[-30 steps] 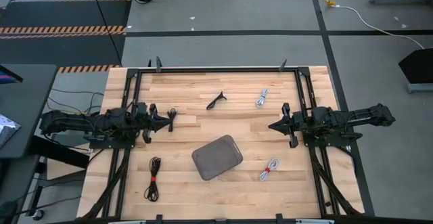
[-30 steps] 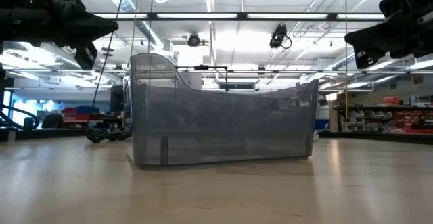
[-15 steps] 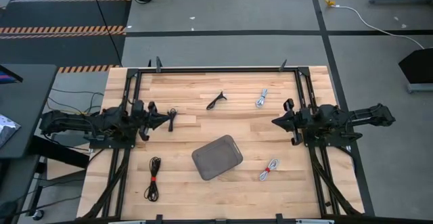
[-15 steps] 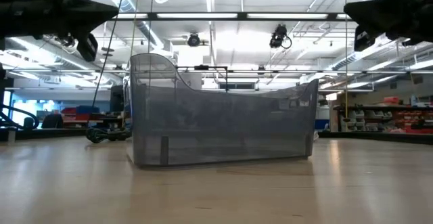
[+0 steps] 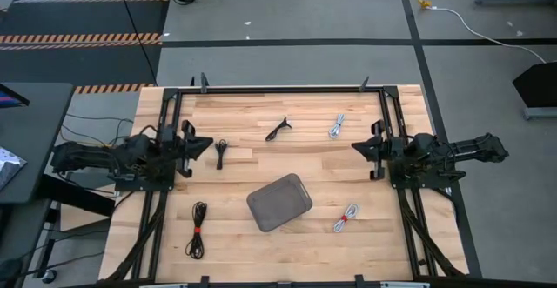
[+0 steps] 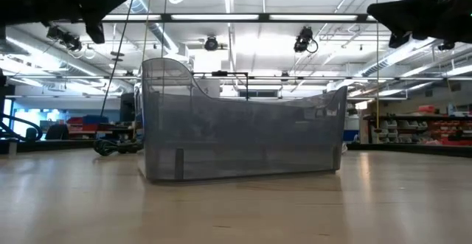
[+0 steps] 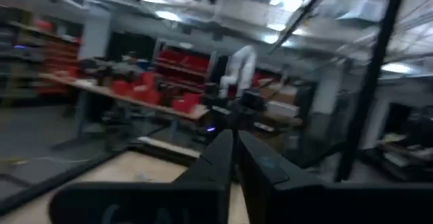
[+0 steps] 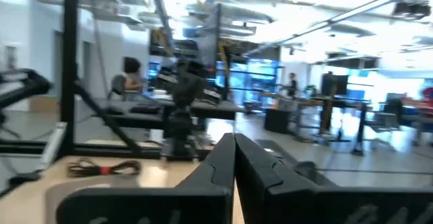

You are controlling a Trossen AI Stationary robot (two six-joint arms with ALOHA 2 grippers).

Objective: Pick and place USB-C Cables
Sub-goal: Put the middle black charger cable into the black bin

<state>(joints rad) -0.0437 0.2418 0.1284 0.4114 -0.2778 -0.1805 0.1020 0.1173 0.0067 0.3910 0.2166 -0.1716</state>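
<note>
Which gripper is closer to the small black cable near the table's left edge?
Left. The left gripper sits right beside that black cable; the right gripper is far across the table.

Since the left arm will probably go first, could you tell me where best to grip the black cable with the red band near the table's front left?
Probably at its red-banded waist: the black cable with the red band lies flat, long and narrow, cinched mid-length. The left gripper should come straight down, fingers straddling the narrow width.

Tray (image 5: 279, 202) near table (image 5: 261, 162) centre; cables (image 5: 278, 129) scattered around: three behind, one front-left, one front-right. Left gripper (image 5: 207, 144) at left edge, right gripper (image 5: 355, 148) at right.
</note>
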